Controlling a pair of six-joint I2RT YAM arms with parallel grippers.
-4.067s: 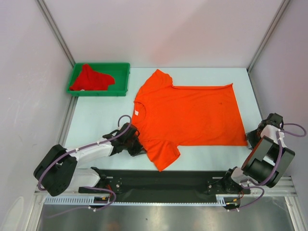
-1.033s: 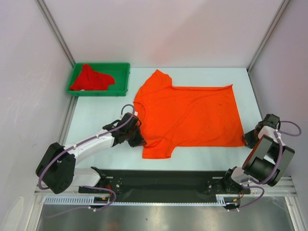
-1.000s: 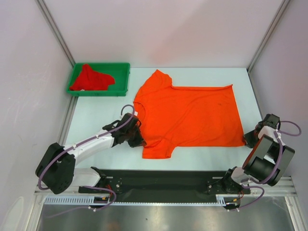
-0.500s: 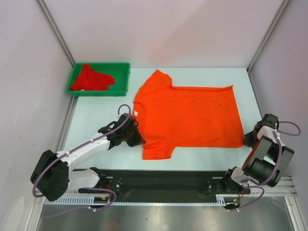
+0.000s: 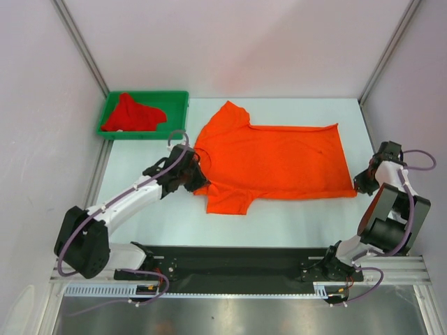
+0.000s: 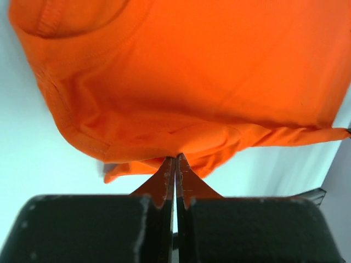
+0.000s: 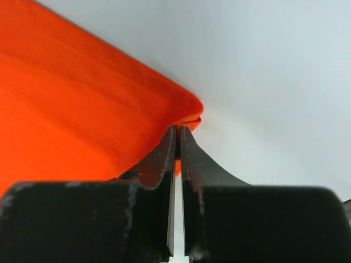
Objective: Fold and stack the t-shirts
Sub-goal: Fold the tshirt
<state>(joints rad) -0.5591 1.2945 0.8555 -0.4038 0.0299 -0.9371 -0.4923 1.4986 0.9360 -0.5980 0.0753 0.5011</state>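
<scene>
The bright orange t-shirt lies spread on the table, neck to the left and hem to the right. Its near edge is lifted at both ends. My left gripper is shut on the orange t-shirt at the near shoulder, beside the drooping near sleeve. At the shirt's near right hem corner my right gripper is shut on the cloth. The deeper red t-shirt lies crumpled in the green tray at the back left.
Grey walls with metal posts close in the table on the left, right and back. A black rail carrying both arm bases runs along the near edge.
The right gripper has shut on the hem corner and moved back a little. The left gripper has carried the near shoulder up and toward the back, dragging the near edge and sleeve away from the front.
</scene>
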